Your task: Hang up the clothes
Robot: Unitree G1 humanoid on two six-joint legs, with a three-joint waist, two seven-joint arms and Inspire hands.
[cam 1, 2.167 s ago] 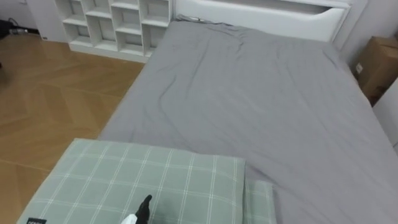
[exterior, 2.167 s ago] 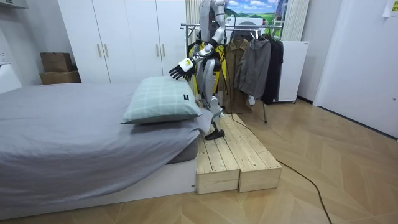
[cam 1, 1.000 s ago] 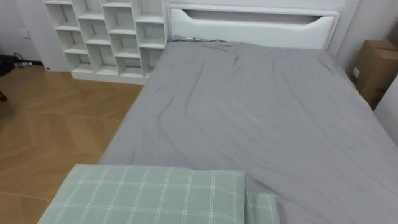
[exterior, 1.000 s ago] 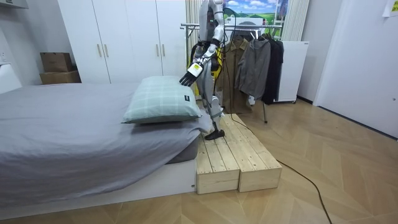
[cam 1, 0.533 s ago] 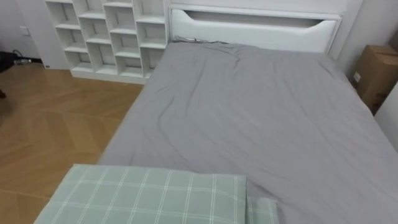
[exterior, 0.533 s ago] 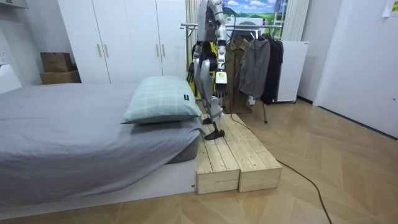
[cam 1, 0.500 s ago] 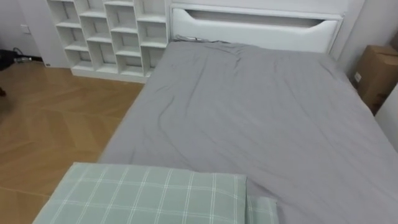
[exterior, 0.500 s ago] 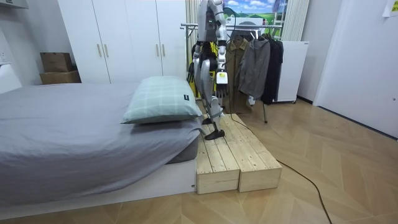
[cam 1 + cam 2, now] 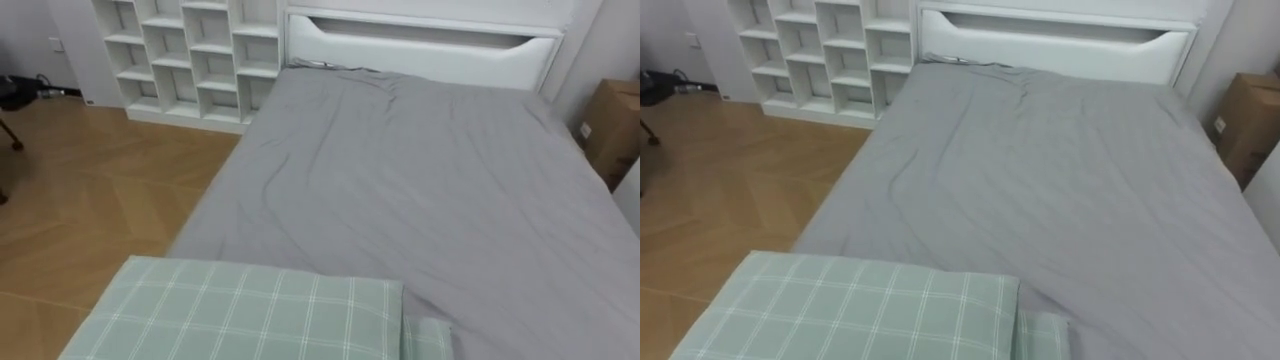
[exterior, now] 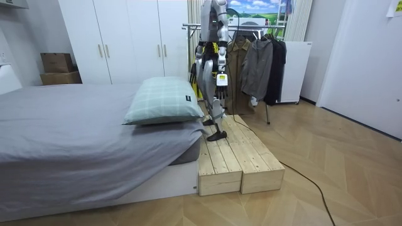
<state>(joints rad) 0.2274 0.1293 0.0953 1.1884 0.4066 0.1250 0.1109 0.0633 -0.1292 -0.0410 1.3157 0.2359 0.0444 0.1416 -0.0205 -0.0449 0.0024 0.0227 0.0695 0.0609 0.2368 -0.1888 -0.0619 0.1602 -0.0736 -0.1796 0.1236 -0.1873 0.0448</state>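
Well, I am standing on the wooden step [image 10: 239,160] at the end of the bed [image 9: 420,180], by the green pillow [image 9: 250,310]. My left hand [image 10: 220,90] is hanging down by my side, and it is open. The clothes [image 10: 256,59] are hanging on the rack [image 10: 188,26] behind me.

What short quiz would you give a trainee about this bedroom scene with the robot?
1. True or false: the green checked pillow lies on the grey bed.
2. Multiple choice: the robot stands on A) a wooden platform, B) the bed, C) a chair.
3. Fill in: near the robot, clothes hang on a ____.
Key: 1 true; 2 A; 3 rack.
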